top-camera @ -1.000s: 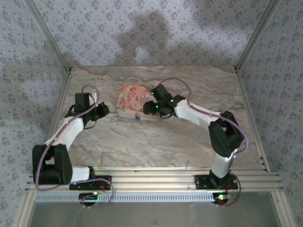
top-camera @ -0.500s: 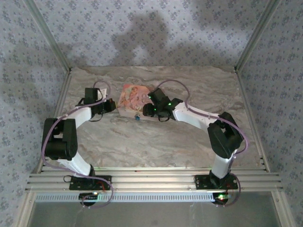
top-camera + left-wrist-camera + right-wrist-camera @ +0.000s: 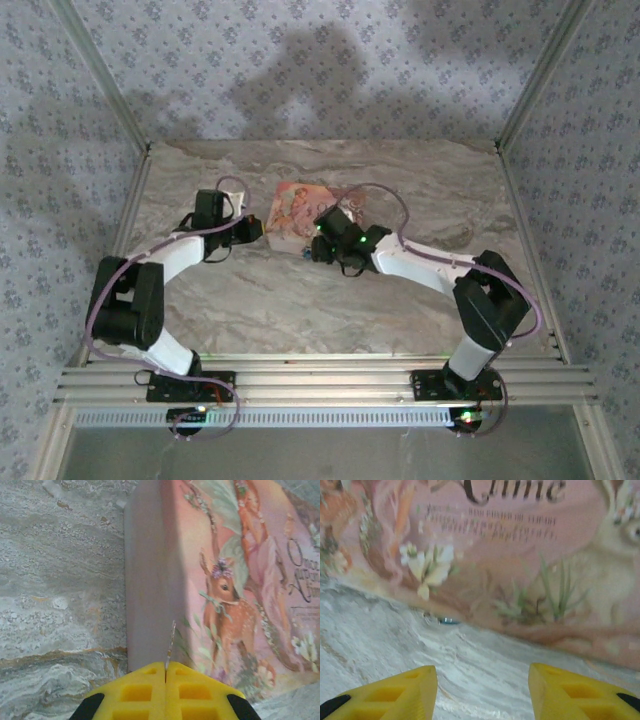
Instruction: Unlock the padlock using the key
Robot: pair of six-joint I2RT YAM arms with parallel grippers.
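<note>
So the left tool (image 3: pixel 165 666) is pinching the thin silvery key (image 3: pixel 171 639); the right tool (image 3: pixel 482 672), half-open and empty, ought to be steadying the tiny teal padlock (image 3: pixel 449 621) first.

Right tool (image 3: pixel 481 674) fingers apart, low over marble desk (image 3: pixel 395 647). Pink box (image 3: pixel 520 555) just ahead: rabbit, flowers, lettering. Padlock (image 3: pixel 449 621): teal sliver touching box's near edge, blurred.
</note>
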